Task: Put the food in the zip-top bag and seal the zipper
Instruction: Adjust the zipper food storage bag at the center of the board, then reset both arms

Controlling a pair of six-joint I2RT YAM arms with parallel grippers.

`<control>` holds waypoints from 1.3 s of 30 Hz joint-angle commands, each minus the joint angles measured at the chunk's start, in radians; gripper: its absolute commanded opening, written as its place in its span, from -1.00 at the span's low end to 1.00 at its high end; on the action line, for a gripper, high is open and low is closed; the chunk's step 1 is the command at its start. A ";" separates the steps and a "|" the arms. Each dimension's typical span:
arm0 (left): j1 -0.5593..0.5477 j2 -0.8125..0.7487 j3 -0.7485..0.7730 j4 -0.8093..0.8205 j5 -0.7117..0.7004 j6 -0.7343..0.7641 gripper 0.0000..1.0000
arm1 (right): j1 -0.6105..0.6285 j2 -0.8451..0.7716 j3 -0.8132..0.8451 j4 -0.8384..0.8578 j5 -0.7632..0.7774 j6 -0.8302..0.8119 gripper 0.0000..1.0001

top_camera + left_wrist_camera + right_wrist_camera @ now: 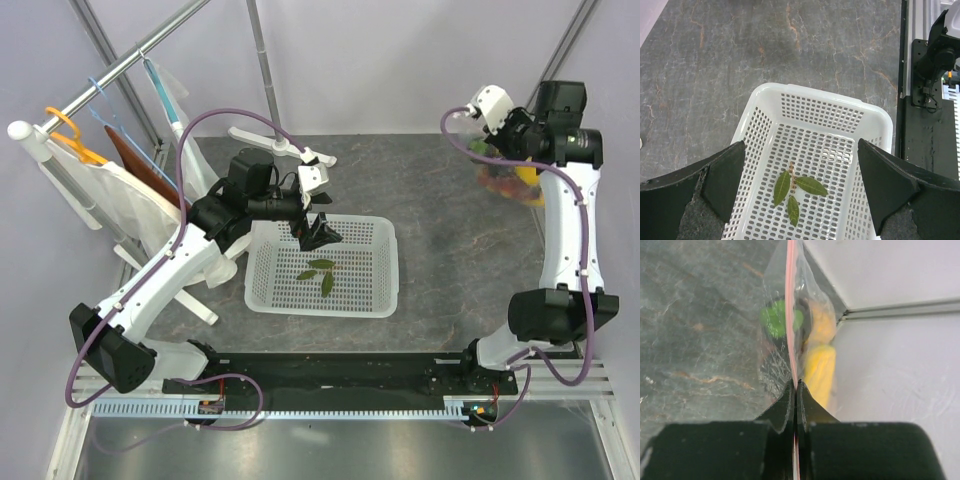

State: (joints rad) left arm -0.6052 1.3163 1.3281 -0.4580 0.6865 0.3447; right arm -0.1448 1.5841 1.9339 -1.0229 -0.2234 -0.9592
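The clear zip-top bag hangs at the far right of the table with the food inside, red, orange and yellow fruit showing through. My right gripper is shut on the pink zipper, which runs straight up from between the fingertips in the right wrist view. Behind the plastic there I see a yellow mango and a green piece. My left gripper is open and empty, hovering over the white mesh basket.
The basket holds only a sprig of green leaves, which also shows in the top view. A clothes rack with hangers stands at the back left. The white wall is close behind the bag.
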 commanded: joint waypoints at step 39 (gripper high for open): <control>0.131 0.144 0.384 -0.596 -0.175 -0.148 0.99 | 0.113 -0.331 -0.608 0.141 -0.327 0.758 0.96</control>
State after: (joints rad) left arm -0.5274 1.4845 1.7607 -0.9787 0.5640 0.2649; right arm -0.0345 1.1786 1.3621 -0.9859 -0.5629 -0.4496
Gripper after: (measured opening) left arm 0.994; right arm 0.982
